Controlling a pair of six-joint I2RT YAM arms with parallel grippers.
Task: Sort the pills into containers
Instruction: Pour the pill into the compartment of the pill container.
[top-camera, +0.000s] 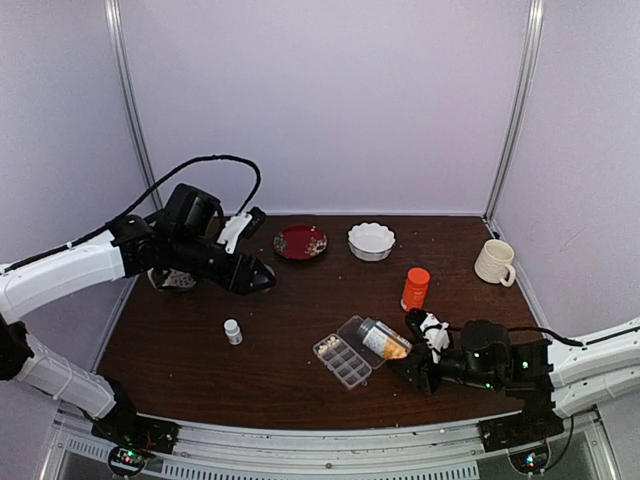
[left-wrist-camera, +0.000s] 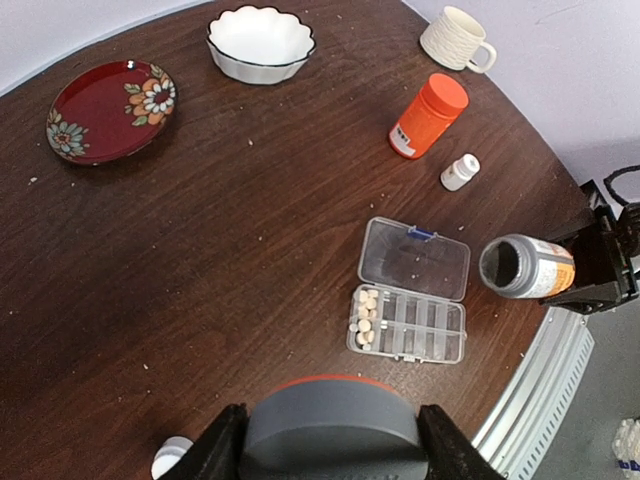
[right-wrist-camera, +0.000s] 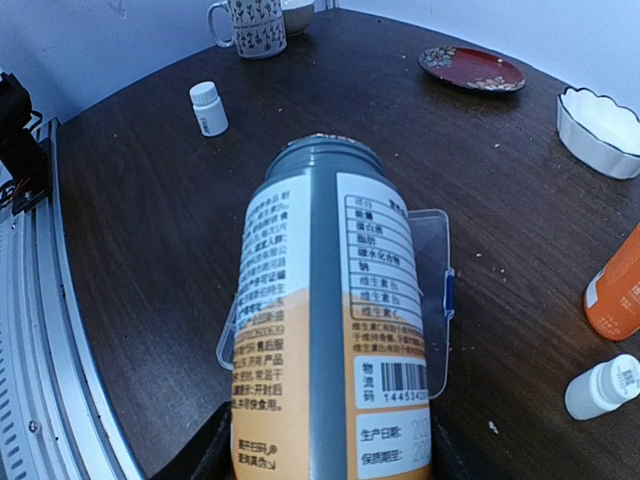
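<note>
A grey-and-orange pill bottle (right-wrist-camera: 330, 330), uncapped and tipped on its side, is clamped in the right gripper (top-camera: 410, 350), with its open mouth by the hinged lid (left-wrist-camera: 415, 260) of the clear pill box (top-camera: 345, 362). The box is laid open on the dark table (top-camera: 200, 350), at about 5 o'clock from the table's centre in the overhead view. A few cream pills (left-wrist-camera: 364, 315) are seen in its end cells. A grey cap (left-wrist-camera: 330, 425) with a red edge is pinched between the fingers of the left gripper (top-camera: 258, 277), which is held above the table at 10 o'clock. From the box, an orange bottle (top-camera: 415, 288) is placed between 1 and 2 o'clock, a small white bottle (top-camera: 233, 331) at 9, a red plate (top-camera: 300, 242) at 11, a white scalloped bowl (top-camera: 371, 241) at 12 and a cream mug (top-camera: 495, 262) at 2.
</note>
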